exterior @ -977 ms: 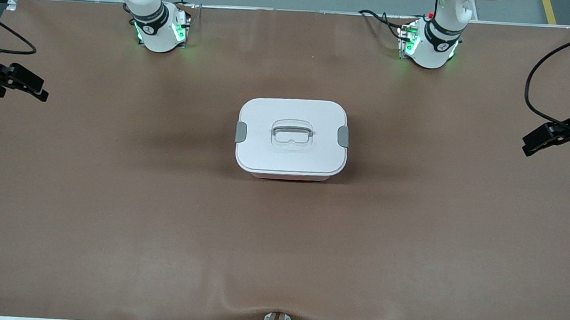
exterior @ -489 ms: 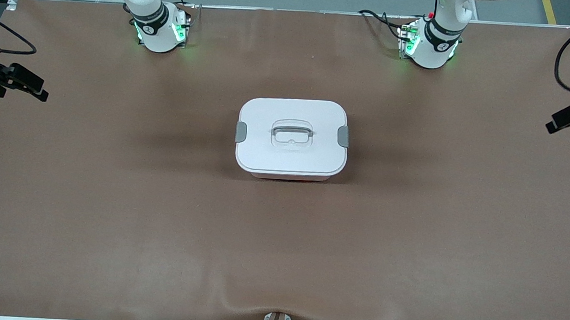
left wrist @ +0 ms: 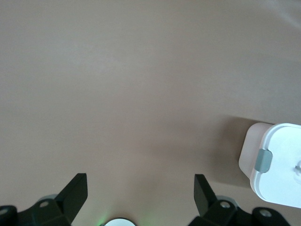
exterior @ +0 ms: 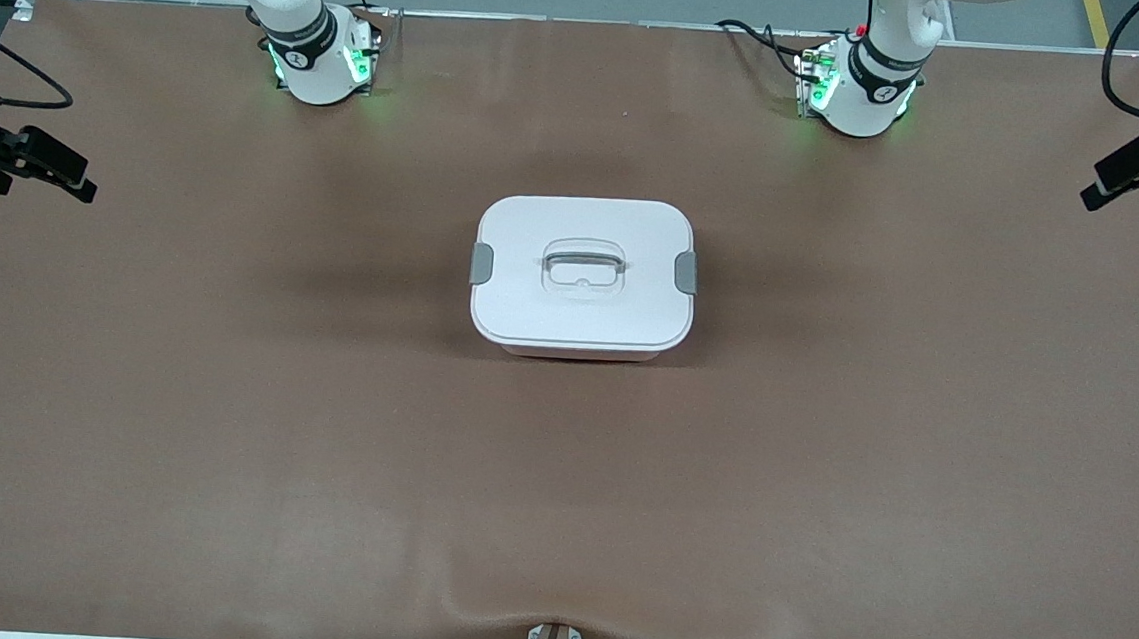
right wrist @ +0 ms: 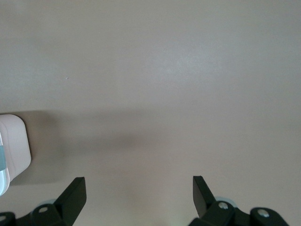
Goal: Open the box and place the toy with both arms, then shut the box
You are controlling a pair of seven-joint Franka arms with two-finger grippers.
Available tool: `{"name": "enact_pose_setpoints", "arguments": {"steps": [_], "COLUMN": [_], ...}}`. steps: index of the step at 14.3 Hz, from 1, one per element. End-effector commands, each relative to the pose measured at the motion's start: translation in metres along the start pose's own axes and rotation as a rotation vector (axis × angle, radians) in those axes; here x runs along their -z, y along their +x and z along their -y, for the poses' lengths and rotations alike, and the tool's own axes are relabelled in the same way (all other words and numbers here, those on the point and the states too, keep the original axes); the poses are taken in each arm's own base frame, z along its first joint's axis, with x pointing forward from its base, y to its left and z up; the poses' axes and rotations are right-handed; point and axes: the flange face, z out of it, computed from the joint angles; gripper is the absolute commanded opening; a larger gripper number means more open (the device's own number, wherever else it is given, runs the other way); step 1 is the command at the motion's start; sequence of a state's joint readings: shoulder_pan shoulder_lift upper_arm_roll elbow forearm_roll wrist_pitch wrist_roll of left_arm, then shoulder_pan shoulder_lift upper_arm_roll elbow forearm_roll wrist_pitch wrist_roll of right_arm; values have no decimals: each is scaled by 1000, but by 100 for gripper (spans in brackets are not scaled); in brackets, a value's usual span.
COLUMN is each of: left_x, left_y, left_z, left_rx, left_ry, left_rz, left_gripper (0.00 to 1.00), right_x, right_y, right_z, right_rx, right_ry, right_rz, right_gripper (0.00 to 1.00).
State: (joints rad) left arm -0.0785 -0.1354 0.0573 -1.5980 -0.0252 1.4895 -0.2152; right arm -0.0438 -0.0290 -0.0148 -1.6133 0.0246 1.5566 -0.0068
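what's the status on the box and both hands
Left hand open, up at its table end. Right hand open, same at its end. Box shut, latched, mid-table. No toy visible.

The rounded-rectangular plastic box has a plain white lid, grey side latches, a clear-grey recessed handle and a pinkish-red base edge. The flat matte surface is plain brown. Both pincers, left pincer and right pincer, are black.

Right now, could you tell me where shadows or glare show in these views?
Front view: a soft shadow spreads from the box along the table; green lights glow at both arm bases. Left wrist view: a shadow lies beside the box. Right wrist view: a faint dark band crosses the table.
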Motion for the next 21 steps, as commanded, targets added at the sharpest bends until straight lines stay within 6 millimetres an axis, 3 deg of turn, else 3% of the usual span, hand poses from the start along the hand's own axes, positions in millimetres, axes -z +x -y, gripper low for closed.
{"name": "enact_pose_setpoints", "arguments": {"steps": [1, 6, 9, 12, 21], "left_x": [-4, -18, -19, -17, -7], "left_y": [-2, 16, 16, 9, 1], "left_z": [-17, -11, -13, -36, -31], "left_rx": [-39, -170, -152, -197, -190], "left_ry": [-1, 55, 47, 60, 36], "left_rz": [-22, -35, -33, -40, 4], "left_gripper": [100, 100, 100, 100, 100], "right_x": [5, 5, 5, 5, 6], "right_y": [1, 1, 1, 1, 0], "right_z": [0, -2, 0, 1, -3], "right_rx": [-5, -8, -5, -3, -8], "right_ry": [3, 3, 3, 3, 1], "right_rz": [0, 0, 0, -2, -2], "right_gripper": [100, 100, 100, 100, 100]}}
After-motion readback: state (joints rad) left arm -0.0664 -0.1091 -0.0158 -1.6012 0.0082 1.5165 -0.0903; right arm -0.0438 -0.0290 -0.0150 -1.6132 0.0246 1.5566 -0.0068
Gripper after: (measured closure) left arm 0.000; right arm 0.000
